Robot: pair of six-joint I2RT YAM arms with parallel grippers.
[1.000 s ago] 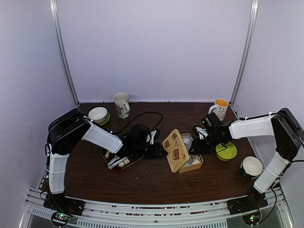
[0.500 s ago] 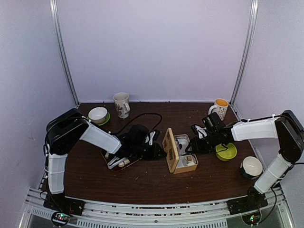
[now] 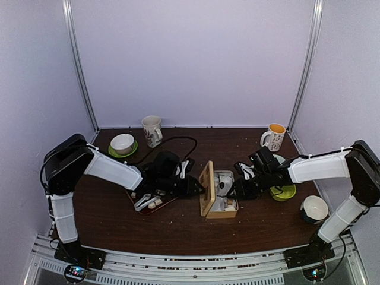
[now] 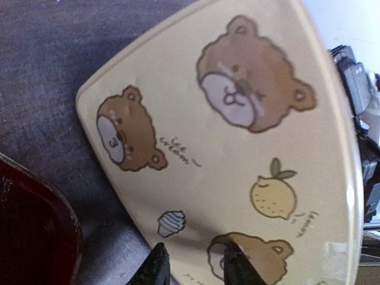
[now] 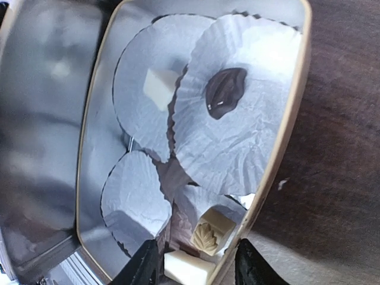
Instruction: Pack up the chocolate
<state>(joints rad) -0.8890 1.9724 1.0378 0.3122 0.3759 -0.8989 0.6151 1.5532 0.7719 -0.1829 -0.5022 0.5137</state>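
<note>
Brown and cream chocolate pieces (image 5: 224,92) sit in white paper cups (image 5: 237,148) inside a cream rectangular tin (image 5: 294,107) on the dark tabletop (image 3: 178,228). Right fingers (image 5: 252,264) parted over its rim; left fingers (image 4: 157,267) slightly parted against its upright bear-printed lid (image 4: 237,172).

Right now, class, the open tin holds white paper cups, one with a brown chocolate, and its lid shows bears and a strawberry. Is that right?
No. The fruit on the lid is a lemon, not a strawberry, as the left wrist view shows. The rest stands: open tin, white paper cups, brown chocolate, bears.
</note>
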